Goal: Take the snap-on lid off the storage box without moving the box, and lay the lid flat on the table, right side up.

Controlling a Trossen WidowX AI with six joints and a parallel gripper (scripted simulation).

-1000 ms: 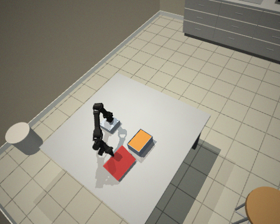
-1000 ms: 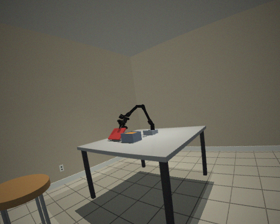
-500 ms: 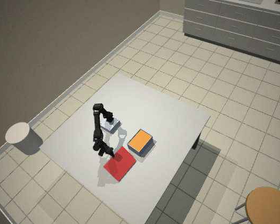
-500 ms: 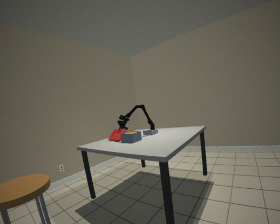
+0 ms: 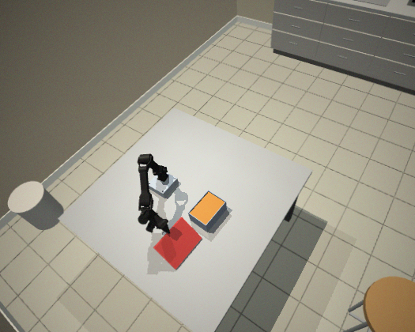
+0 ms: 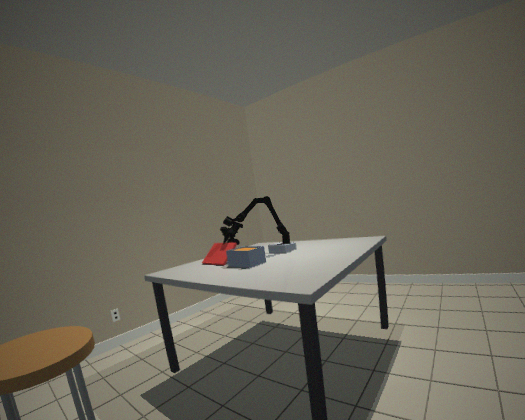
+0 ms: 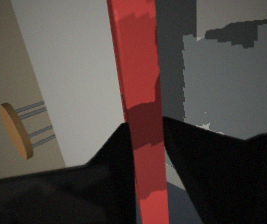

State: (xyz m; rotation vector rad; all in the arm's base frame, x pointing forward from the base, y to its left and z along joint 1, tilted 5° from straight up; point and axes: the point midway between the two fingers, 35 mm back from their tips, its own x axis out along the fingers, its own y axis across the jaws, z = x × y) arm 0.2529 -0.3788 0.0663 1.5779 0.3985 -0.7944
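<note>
The red lid is off the box and tilted. Its edge by the gripper is raised and its far edge is low, at or just above the table; whether it touches cannot be told. My gripper is shut on the lid's raised edge, one finger on each side. The grey-blue storage box stands upright and open beside the lid, with orange showing inside its rim. The lid's underside is hidden in the top view.
The arm's grey base block stands behind the box on the same table. The table's front edge lies in front of the box and lid. A round wooden stool and a pale cylinder stand off the table.
</note>
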